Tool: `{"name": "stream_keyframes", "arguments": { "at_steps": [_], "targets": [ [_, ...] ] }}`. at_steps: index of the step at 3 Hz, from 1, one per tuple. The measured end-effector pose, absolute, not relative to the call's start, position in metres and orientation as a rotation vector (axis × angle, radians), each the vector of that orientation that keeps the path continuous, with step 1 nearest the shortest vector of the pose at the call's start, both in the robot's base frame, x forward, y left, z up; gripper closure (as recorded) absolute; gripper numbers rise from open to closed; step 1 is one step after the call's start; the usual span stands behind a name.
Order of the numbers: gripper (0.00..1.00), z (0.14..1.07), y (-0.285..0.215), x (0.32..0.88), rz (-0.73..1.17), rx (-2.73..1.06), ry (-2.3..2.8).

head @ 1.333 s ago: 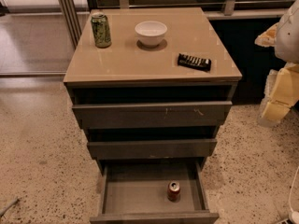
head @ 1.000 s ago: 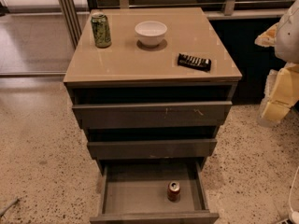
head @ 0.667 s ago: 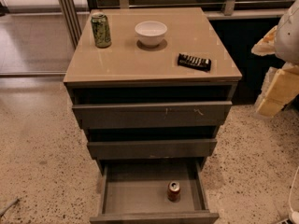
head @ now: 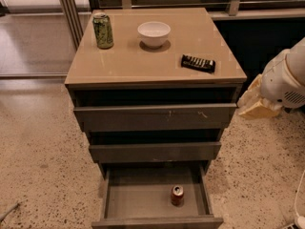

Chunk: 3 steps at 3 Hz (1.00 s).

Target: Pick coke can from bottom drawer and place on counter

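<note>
Red-orange and silver-topped, the coke can (head: 177,195) stands upright in the bottom drawer (head: 110,194), which is pulled out toward the near side. It sits right of the tray's middle, close to the near front wall and apart from the right wall, with nothing else in the tray.

The gripper (head: 255,106) hangs at the right of the cabinet, off its right side at about the height of the top drawer (head: 155,117), at the end of the white arm (head: 286,78). I cannot tell whether it is wide or closed, and it holds nothing that I can make out.

From the gripper the can lies down, to the left and nearer. Its long axis is vertical, so a grasp would probably close across its sides.

Between the two stand the cabinet's right near corner and the drawer's right wall. I judge a straight sideways line blocked, and coming round to the near side and then down looks cleaner. The middle drawer (head: 155,151) juts out over the far part of the tray, but the can appears clear of it.

On the counter (head: 124,63) are a green can (head: 103,31) at far left, a white bowl (head: 154,34) near the far middle and a black bar (head: 198,63) to the right. The near-left part looks free for setting down.
</note>
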<state>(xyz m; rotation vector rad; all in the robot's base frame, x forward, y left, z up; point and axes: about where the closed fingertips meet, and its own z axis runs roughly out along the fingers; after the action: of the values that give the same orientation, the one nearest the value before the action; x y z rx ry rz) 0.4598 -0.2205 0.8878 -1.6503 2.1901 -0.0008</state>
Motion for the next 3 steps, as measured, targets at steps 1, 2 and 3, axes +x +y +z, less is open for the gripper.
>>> {"name": "stream_keyframes", "arguments": {
  "at_steps": [1,2,3],
  "targets": [
    [0.89,0.822,-0.217,0.48,0.081,-1.6,2.159],
    [1.0,0.822,-0.216,0.492,0.054,-1.573,2.138],
    [1.0,0.822,-0.216,0.49,0.057,-1.577,2.141]
  ]
}}
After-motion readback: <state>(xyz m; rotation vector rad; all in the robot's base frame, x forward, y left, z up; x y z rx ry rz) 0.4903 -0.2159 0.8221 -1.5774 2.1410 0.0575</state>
